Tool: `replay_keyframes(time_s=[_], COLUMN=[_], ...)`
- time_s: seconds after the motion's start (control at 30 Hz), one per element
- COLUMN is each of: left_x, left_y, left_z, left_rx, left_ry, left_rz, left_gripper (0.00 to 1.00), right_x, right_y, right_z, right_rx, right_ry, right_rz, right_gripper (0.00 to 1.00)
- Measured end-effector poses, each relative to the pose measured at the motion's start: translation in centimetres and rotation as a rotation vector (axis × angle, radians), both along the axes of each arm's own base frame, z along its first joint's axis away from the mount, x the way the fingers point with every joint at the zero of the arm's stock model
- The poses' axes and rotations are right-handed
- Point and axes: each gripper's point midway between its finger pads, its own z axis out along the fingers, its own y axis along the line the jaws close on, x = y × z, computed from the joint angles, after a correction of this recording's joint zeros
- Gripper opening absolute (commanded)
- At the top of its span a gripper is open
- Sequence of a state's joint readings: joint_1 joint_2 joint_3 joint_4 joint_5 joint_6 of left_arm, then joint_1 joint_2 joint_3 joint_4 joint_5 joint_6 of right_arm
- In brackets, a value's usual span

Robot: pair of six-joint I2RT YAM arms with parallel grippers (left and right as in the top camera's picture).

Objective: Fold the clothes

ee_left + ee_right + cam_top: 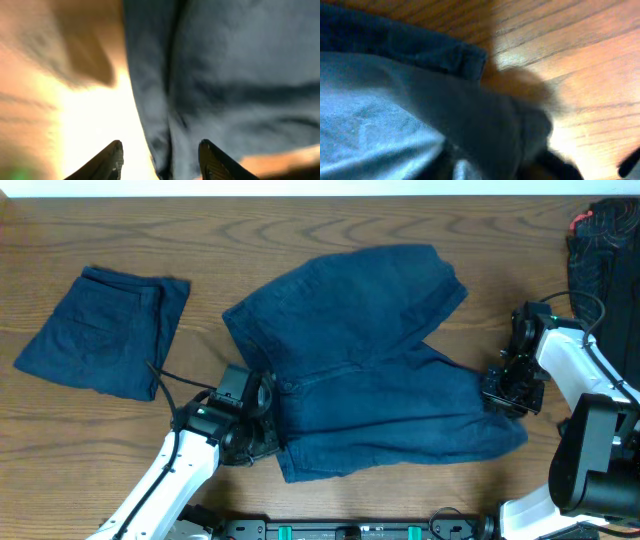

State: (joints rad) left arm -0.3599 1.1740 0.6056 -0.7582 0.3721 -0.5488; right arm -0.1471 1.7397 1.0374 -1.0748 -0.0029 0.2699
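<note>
While left gripper (160,159) gapes astride the shorts (370,370) edge, right gripper (502,392) is slightly open.

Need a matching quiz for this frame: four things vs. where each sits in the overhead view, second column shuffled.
Things:
A. folded shorts
B. spread-out shorts
C. black cloth
D. left claw

Places, overhead view:
1. top right corner
2. centre, between the two arms
3. at the lower left edge of the spread-out shorts
4. far left, lying apart from the rest

Pairs: A-4, B-2, C-1, D-3
</note>
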Motion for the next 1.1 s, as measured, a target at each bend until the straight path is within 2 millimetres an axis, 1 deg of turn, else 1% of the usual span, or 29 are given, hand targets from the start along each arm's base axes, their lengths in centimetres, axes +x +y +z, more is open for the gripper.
replay_keyframes(time_s=[0.2,0.27,0.37,0.47,0.57,0.63,0.73,0.83,0.93,1.1], left_x=[-2.5,-3.4,-4.3,-4.4,-4.2,-4.5,-5.3,-5.8,-5.9,-5.2], left_y=[-1.3,-1.5,-1.8,-2.6,-3.3,-3.6,-3.6,-3.6,-4.0,-5.4], left_z=[0.6,0.8,1.0,1.1,1.2,1.0,0.4,0.2,0.2,-0.2], left_rx=[-0.095,-0.112,-0.128,-0.144,-0.153,-0.149,-0.132,-0.117,-0.113,-0.149], left_ry=[0.117,0.161,0.194,0.184,0.172,0.197,0.257,0.307,0.334,0.318], left_rz=[-0.016,-0.018,-0.031,-0.063,-0.064,-0.027,0.056,0.134,0.194,0.252], left_gripper=[0.52,0.52,0.52,0.52,0.52,0.52,0.51,0.51,0.52,0.51], right_x=[0.5,0.0,-0.7,-0.9,-0.7,-0.4,0.0,0.2,0.3,0.3], right_y=[-0.2,-0.1,0.0,0.0,0.0,-0.1,-0.2,-0.2,-0.2,-0.2], right_z=[-0.1,0.0,0.4,1.2,2.4,3.3,4.9,6.1,6.6,6.7], right_rx=[-0.006,-0.004,0.0,-0.004,-0.012,-0.018,-0.029,-0.037,-0.041,-0.041], right_ry=[-0.02,-0.001,0.025,0.017,-0.031,-0.072,-0.144,-0.196,-0.218,-0.218], right_rz=[0.005,0.004,0.004,0.005,0.004,0.004,0.003,0.004,0.003,0.003], right_gripper=[0.38,0.38,0.38,0.38,0.38,0.38,0.39,0.39,0.39,0.4])
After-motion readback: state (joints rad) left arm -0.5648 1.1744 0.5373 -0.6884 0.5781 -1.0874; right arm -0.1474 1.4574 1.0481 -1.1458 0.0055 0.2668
